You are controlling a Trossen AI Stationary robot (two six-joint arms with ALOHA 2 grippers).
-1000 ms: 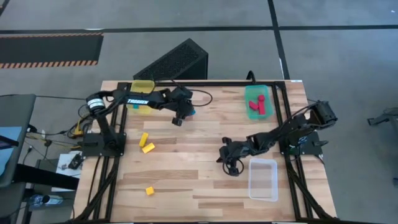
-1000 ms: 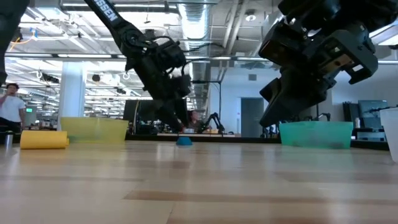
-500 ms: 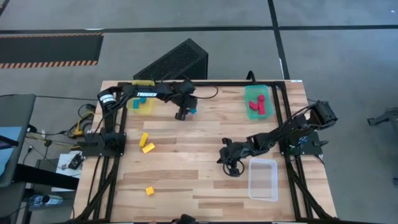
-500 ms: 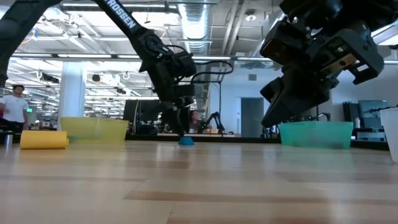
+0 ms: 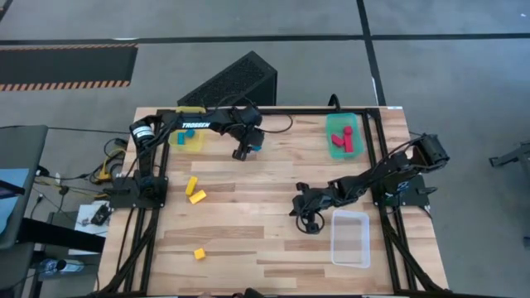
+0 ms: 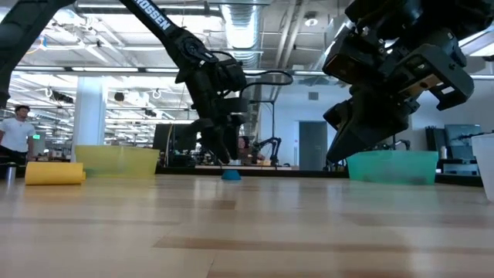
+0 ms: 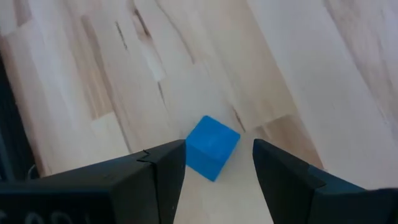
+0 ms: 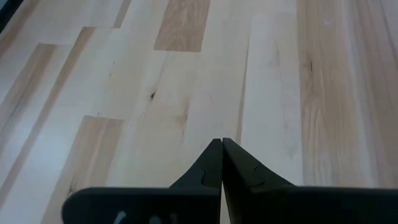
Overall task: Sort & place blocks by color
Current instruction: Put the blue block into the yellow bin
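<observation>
High view: I am holding the left gripper [image 5: 242, 152] over the blue block [image 5: 256, 148] at the table's far edge, fingers spread either side. I judge it light, rigid, slick; flat opposite faces suit gripping. The right gripper [image 5: 309, 225] is waiting clenched beside the clear bin [image 5: 350, 257].

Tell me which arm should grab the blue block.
Left. The left gripper is open with the blue block just ahead of its fingers. The right gripper is shut, across the table by the clear bin.

Robotics lab — exposed ceiling ducts [image 6: 239, 31], another robot arm [image 6: 266, 147] behind.
</observation>
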